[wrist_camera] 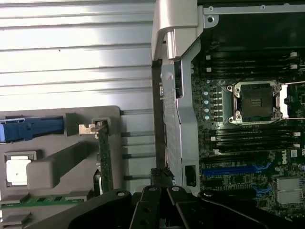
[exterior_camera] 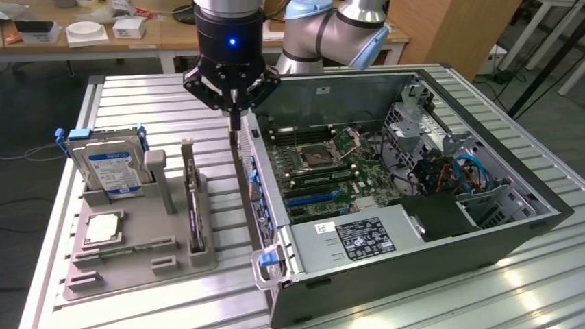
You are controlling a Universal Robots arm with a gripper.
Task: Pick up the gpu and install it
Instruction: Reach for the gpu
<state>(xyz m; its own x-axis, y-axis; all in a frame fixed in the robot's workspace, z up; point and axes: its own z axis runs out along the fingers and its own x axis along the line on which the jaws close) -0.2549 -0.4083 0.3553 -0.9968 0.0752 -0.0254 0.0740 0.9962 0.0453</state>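
The claw (exterior_camera: 235, 125) was clenched with nothing gripped between its fingers. It hung above the rear wall of the open computer case (exterior_camera: 412, 288), at the wall's upper edge. The gpu (exterior_camera: 194, 205) stood on edge in a slot of the gray holder tray (exterior_camera: 137, 271) on the counter (exterior_camera: 155, 116), just beside the case, apart from the claw. A hard drive (exterior_camera: 109, 168) stood upright in the same tray, towards the exterior view's left.

My arm (exterior_camera: 340, 33) is silver-grey tubing with a pale blue joint cap (exterior_camera: 306, 8). Above the hand (exterior_camera: 235, 125) I see a glossy black cylinder (exterior_camera: 230, 24) carrying a small blue light (exterior_camera: 230, 41). The hand itself is black angular linkages with round pivot pins (wrist_camera: 151, 189).
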